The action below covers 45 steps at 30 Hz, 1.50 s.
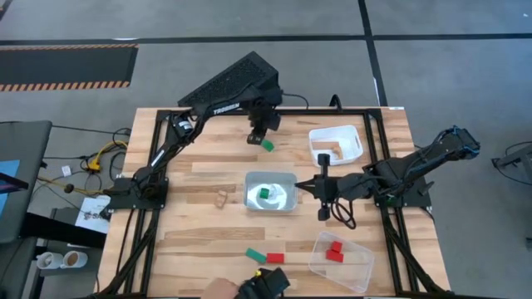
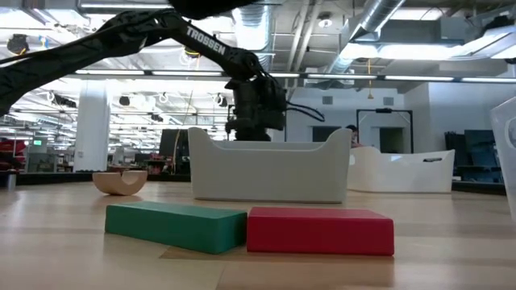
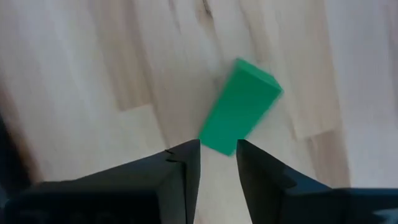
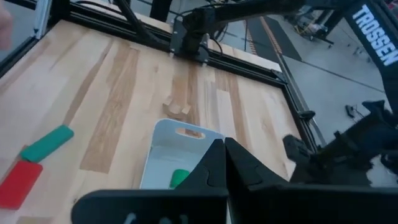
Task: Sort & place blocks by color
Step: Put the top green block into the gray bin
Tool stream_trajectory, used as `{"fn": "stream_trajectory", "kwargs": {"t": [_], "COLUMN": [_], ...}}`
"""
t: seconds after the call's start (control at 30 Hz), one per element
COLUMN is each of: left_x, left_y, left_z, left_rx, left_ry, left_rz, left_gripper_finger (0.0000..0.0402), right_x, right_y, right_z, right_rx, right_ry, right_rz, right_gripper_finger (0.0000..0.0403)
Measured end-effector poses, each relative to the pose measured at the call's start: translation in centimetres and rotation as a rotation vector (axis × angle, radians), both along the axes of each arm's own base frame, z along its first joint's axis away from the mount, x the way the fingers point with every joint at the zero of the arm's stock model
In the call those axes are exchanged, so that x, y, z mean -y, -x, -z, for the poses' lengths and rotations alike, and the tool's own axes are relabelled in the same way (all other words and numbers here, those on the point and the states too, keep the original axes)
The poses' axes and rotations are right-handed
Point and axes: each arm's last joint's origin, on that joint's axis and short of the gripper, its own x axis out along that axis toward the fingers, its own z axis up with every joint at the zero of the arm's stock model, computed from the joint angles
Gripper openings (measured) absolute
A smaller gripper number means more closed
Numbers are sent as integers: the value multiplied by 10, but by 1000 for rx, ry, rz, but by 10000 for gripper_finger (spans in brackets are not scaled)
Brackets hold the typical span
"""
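Your left gripper [image 1: 261, 134] hangs over the far side of the table [image 1: 199, 241], fingers [image 3: 180, 180] parted only a narrow way, with a green block [image 3: 239, 106] lying tilted on the wood just beyond the tips; they do not hold it. Your right gripper [image 1: 322, 184] waits beside the silvery tray [image 1: 287, 203] at the table's middle, fingers pressed together and holding nothing. That tray holds one green block [image 1: 264, 193]. The white tray [image 1: 353, 133] holds light wood blocks [image 1: 332, 151], the clear tray [image 1: 366, 267] red blocks [image 1: 334, 251]. Near the front edge a flat green block [image 2: 173, 224] and a flat red block [image 2: 321, 229] lie end to end, and a wood arch block [image 2: 121, 180] sits left of the silvery tray.
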Motion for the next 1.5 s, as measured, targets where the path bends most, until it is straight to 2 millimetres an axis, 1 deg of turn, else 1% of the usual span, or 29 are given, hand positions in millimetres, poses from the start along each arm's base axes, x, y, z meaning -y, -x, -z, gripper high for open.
{"fn": "stream_trajectory", "kwargs": {"t": [0.1, 0.2, 0.3, 0.4, 0.5, 0.53, 0.6, 0.7, 0.77, 0.83, 0.9, 0.93, 1.0, 1.1, 1.2, 1.27, 1.37, 1.5], "left_x": [-6, -19, -28, -22, -11, -5, 4, 18, 25, 29, 29, 28, 24, 24, 25, 28, 38, 47], "left_y": [11, 26, 36, 41, 51, 58, 73, 94, 104, 110, 110, 109, 105, 101, 92, 85, 78, 69], "left_z": [-7, -27, -40, -38, -21, -14, -8, -16, -19, -16, -13, -13, -8, 12, 21, 27, 31, 26], "left_rx": [29, 123, 190, 202, 226, 236, 287, 457, 547, 593, 617, 620, 618, 523, 472, 447, 418, 434], "left_ry": [91, 171, 200, 230, 234, 224, 151, -31, -171, -268, -346, -359, -338, -254, -249, -270, -280, -291], "left_rz": [-1, -23, -38, -22, -13, -14, -28, -21, 26, 67, 73, 63, 33, 19, 35, 52, 107, 164], "left_gripper_finger": [70, 49, 31, 19, 11, 8, 2, 3, 9, 24, 52, 71, 115, 189, 256, 291, 322, 330], "right_x": [1, 3, 5, 9, 12, 14, 17, 22, 25, 27, 27, 27, 27, 27, 27, 27, 26, 26], "right_y": [1, 1, 1, 0, -1, -1, -1, -2, -4, -5, -6, -7, -7, -8, -8, -9, -9, -9], "right_z": [2, 3, 4, 4, 9, 12, 16, 18, 17, 16, 14, 14, 12, 11, 10, 9, 9, 9], "right_rx": [-18, -26, -34, -37, -52, -62, -72, -80, -67, -46, -28, -23, -8, 13, 20, 28, 29, 29], "right_ry": [-5, -5, -2, -1, 11, 15, 19, 20, 14, 5, -4, -6, -12, -22, -25, -27, -28, -28], "right_rz": [13, 39, 52, 67, 77, 82, 94, 110, 124, 134, 139, 138, 137, 138, 138, 138, 138, 138], "right_gripper_finger": [7, 7, 7, 7, 7, 7, 7, 7, 7, 7, 7, 7, 7, 7, 7, 7, 7, 7]}}
